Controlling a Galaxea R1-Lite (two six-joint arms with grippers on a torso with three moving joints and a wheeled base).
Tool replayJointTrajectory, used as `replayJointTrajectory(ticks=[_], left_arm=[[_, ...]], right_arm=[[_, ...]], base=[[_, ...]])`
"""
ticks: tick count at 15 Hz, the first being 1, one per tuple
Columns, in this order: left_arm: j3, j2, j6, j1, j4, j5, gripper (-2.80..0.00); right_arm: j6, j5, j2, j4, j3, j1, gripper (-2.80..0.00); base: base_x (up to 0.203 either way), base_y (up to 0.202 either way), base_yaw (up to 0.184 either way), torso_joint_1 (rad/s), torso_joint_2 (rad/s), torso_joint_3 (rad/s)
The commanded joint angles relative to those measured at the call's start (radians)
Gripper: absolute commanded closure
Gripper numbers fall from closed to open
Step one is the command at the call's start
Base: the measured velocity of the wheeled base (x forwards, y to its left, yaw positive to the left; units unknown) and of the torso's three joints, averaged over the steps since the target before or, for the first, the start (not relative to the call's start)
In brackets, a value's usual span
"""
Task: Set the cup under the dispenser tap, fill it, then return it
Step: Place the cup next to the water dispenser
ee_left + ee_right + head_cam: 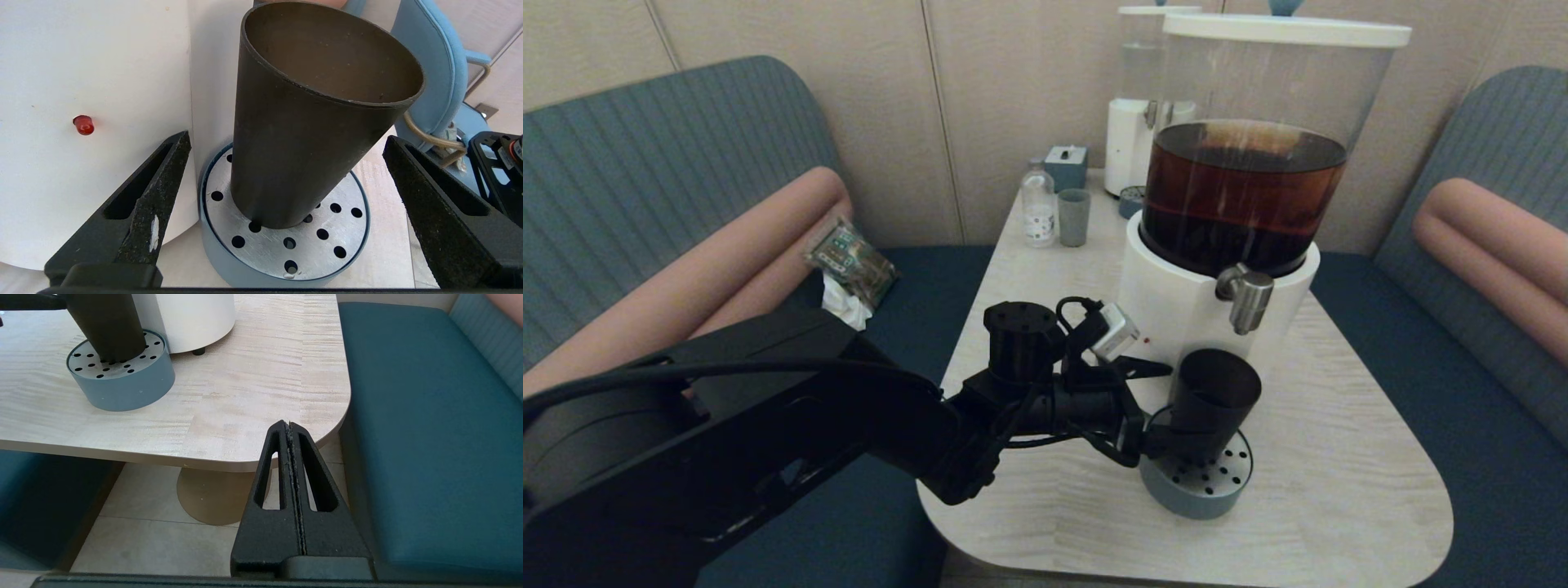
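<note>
From the head view there are two dispensers on the pale wooden table (1339, 457): the big dispenser (1241, 163), clear-tanked on a white base and holding brown liquid, and a smaller dispenser (1137, 106) behind it with clear liquid. There are two cups: the cup (1210, 402), dark and tapered, and a small grey-green cup (1073, 217) far back beside one small bottle (1038, 204). The dark cup stands on the round perforated drip tray (1201, 486), directly below the dispenser tap (1245, 296), mouth up, long axis close to vertical. The left gripper (1156, 408) reaches in from the left at the cup's lower side.

In the left wrist view the left gripper (286, 192) is released: its two fingers (155, 196) stand wide on either side of the cup (310, 122), with clear gaps to both. The cup's narrow base sits on the tray (261, 245), wide mouth uppermost. One red light (83, 124) shows on the white base.

The right wrist view has the right gripper (291, 428) parked below the table's edge, fingers pressed together, holding nothing. The cup (108, 326) and tray (122, 388) show at the far corner.
</note>
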Motion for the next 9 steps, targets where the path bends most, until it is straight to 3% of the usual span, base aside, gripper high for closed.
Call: replayJointTrajectory(ticks=[1,9], left_arm=[[-0.016,0.012,-0.001,0.0,-0.007,-0.001,-2.8],[0.032,0.002,0.014,-0.004,-0.012,0.0,-2.8]], right_arm=[[0.001,0.0,0.001,0.0,0.0,0.0,0.0],[0.001,0.0,0.001,0.0,0.0,0.0,0.0]], base=[[0.0,0.0,0.0,0.0,0.0,0.0],[0.0,0.0,0.0,0.0,0.0,0.0]])
